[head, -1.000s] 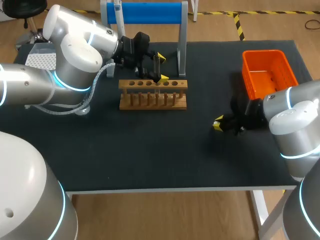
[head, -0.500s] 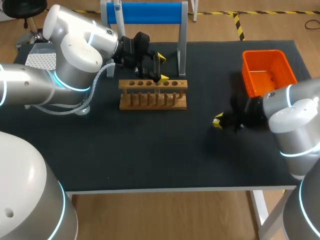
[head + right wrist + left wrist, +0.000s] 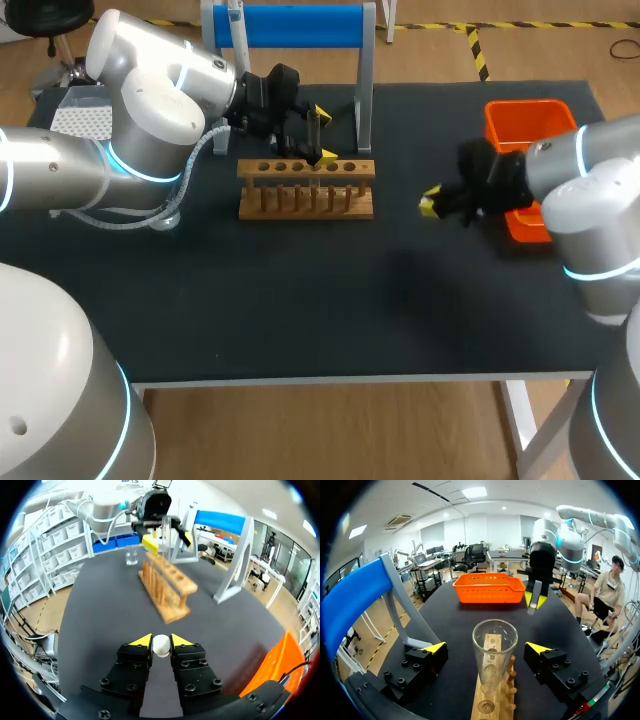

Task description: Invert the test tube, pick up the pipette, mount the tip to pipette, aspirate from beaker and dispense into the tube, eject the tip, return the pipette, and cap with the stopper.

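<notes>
- Dark table (image 3: 300, 300), wooden rack (image 3: 305, 195) lying crosswise near the far edge, orange basket (image 3: 520, 112) on the robot's right.
- Test tube (image 3: 494, 645) sits in a rack hole. Its long axis is vertical, with the open mouth up and the closed end down in the rack.
- Left claw (image 3: 486, 647) is spread, one finger on each side of the tube. Neither finger touches the glass.
- Right claw (image 3: 161, 641) pinches the white stopper (image 3: 161, 646) at its yellow tips. It is well apart from the rack and points toward it.
- Risk: the stopper is small and round and held only at the tips, so a jolt could pop it out and send it rolling.
- Risk: if the stopper arrives off-axis, it hits the tube rim and could tilt the tube or shove the rack.
- Risk: the left fingers flank the tube mouth, so the two claws could clash there.
- Risk: uneven closing of the left claw could push the tube sideways.
</notes>
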Robot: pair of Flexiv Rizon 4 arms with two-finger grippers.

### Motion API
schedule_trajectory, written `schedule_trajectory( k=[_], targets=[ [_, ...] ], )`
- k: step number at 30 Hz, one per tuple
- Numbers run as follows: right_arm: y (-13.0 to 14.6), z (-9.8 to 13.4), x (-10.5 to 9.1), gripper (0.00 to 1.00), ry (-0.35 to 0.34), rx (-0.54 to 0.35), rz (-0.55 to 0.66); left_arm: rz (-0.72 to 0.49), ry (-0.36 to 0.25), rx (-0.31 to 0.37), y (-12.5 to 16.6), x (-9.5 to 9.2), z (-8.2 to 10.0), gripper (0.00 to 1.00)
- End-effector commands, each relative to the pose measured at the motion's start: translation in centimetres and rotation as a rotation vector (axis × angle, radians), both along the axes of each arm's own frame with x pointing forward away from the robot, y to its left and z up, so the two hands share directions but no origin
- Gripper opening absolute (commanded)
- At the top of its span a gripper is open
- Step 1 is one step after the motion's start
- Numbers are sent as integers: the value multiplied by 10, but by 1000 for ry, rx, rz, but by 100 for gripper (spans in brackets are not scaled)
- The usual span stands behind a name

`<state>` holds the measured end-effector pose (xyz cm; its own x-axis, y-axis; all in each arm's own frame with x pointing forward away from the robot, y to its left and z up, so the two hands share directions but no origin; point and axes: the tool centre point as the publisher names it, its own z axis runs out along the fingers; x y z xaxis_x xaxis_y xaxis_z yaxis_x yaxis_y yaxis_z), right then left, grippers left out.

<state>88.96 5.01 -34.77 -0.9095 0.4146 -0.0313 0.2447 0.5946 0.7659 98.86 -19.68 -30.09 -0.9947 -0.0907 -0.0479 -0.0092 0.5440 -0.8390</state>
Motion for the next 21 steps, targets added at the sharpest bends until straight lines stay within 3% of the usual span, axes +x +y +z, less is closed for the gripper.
schedule_trajectory(
  k=[1,9,21],
  targets=[
    [-3,38,13,0,25,-10,55,-3,3,1,0,1,0,100],
    [12,84,28,0,1,-5,142,-3,3,1,0,1,0,100],
    [45,130,36,0,-37,-12,285,-3,3,1,0,1,0,100]
  ],
)
